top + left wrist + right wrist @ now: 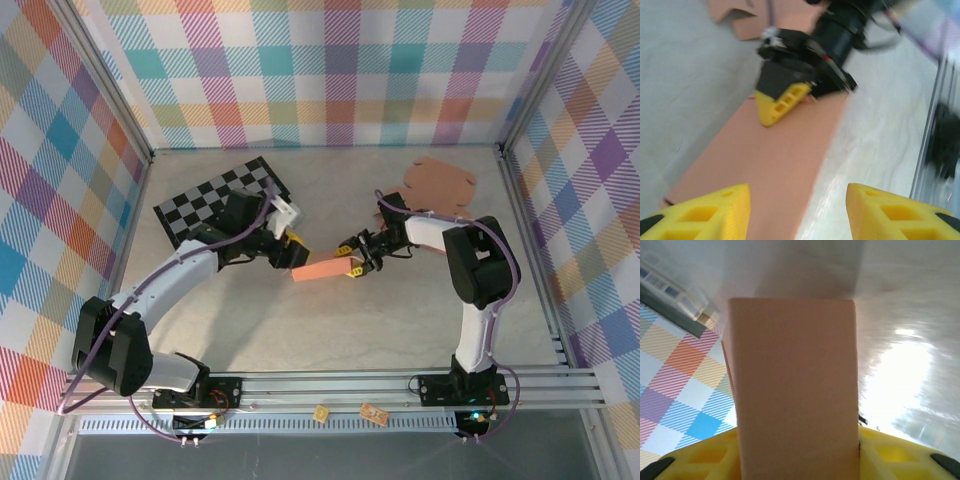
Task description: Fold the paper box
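A long salmon-pink paper box (322,268) lies across the middle of the table, folded into a closed sleeve. My right gripper (352,260) is shut on the box's right end. In the right wrist view the box (795,390) stands between the yellow fingers (895,455) of that gripper (797,462). My left gripper (292,252) hovers at the box's left end. In the left wrist view its jaws (797,215) stand apart over the box (775,160), gripping nothing. The right gripper (790,97) shows at the far end.
Flat salmon cardboard blanks (440,182) lie at the back right, also in the left wrist view (740,15). A black-and-white checkered mat (215,203) lies at the back left. Plaid walls enclose the table, with a metal rail (330,385) along the near edge.
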